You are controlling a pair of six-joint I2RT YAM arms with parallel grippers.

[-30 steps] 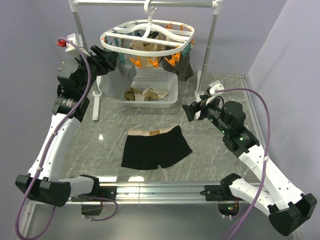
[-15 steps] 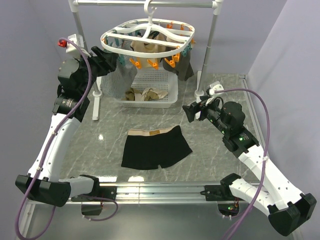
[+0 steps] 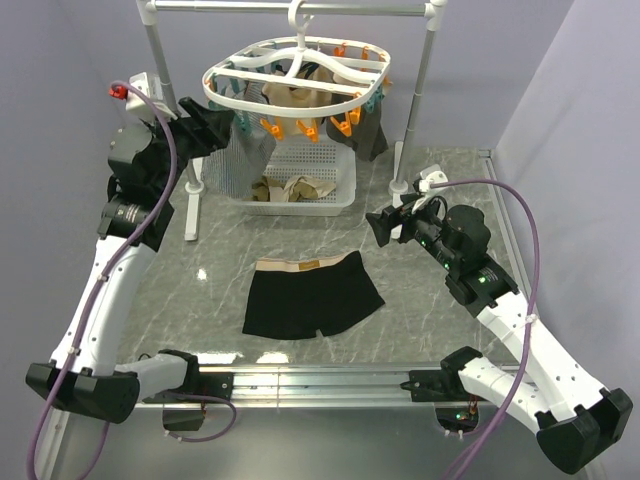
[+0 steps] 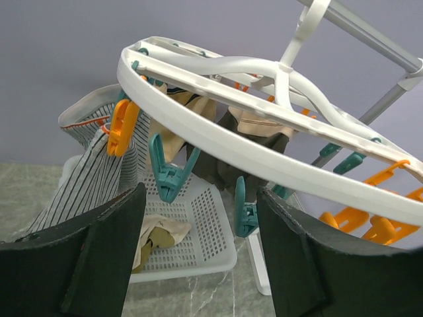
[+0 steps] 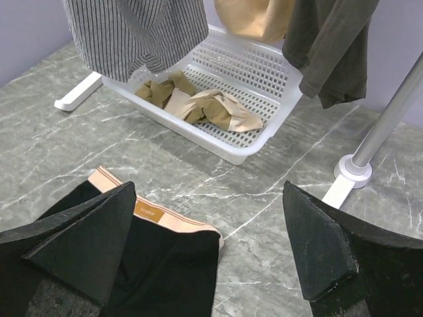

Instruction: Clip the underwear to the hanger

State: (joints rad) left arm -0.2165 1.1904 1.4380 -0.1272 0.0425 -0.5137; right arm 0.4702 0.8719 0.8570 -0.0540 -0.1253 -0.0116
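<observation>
The underwear point(image 3: 312, 293), black boxer briefs with a tan waistband, lies flat on the marble table; the right wrist view shows its waistband corner point(image 5: 158, 264). The hanger point(image 3: 297, 80), a white oval frame with orange and teal clothespins, hangs by its hook from the rail. My left gripper point(image 3: 218, 122) is raised at the hanger's left rim point(image 4: 264, 152) and is open and empty point(image 4: 198, 198). A teal clothespin point(image 4: 165, 175) dangles just beyond its fingers. My right gripper point(image 3: 378, 225) hovers open above the table, right of the underwear, with nothing between its fingers point(image 5: 210, 191).
A white perforated basket point(image 3: 300, 180) with beige garments point(image 5: 198, 105) stands under the hanger. A grey striped cloth point(image 3: 240, 160) and a dark garment point(image 3: 368, 135) hang from the clips. The rail stand's posts point(image 3: 415, 90) and white feet point(image 5: 350, 168) flank the basket.
My left arm has shifted slightly, and its jaws have widened a little by the hanger's rim. The right arm and the underwear have not moved.
</observation>
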